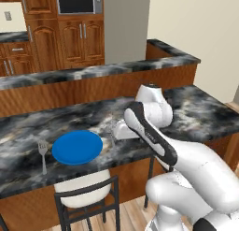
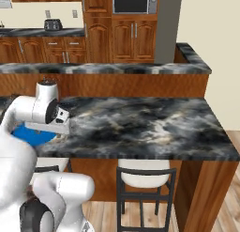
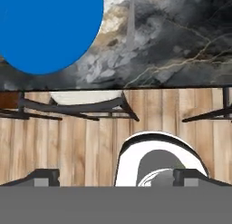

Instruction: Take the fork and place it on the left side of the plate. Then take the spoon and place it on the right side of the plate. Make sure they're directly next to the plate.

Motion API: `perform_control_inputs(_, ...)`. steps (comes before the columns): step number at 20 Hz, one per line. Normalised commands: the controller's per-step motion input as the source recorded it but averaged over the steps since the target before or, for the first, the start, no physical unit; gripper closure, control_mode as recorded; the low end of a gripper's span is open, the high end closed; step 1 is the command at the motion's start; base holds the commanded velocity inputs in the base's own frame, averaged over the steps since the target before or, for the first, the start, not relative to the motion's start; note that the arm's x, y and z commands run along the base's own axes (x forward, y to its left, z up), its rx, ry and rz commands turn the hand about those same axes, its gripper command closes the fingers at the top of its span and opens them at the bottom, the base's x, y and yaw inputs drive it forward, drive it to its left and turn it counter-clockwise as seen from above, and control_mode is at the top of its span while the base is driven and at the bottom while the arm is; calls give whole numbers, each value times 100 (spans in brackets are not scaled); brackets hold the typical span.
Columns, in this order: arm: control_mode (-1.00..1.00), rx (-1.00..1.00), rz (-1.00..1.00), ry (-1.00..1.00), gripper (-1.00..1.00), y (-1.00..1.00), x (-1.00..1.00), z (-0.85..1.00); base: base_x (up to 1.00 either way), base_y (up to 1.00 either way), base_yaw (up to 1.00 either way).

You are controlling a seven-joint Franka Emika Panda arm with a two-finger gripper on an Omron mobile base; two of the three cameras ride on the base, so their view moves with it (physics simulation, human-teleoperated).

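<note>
We're hovering with the gripper (image 3: 118, 178) spread wide, holding nothing. The fork (image 1: 43, 153) is lying just left of the blue plate (image 3: 45, 28) – what looks like the spoon (image 3: 131, 19) is lying just right of it, ahead of the fingertips, handle running away from us.

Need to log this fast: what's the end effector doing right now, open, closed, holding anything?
End effector: open, holding nothing, above the counter's front edge beside the plate.
</note>
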Motion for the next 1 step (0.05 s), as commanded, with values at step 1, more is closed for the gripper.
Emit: perform_control_inputs(1, -100, 0, 0, -11, -100, -32, -100, 45, 0, 0, 0)
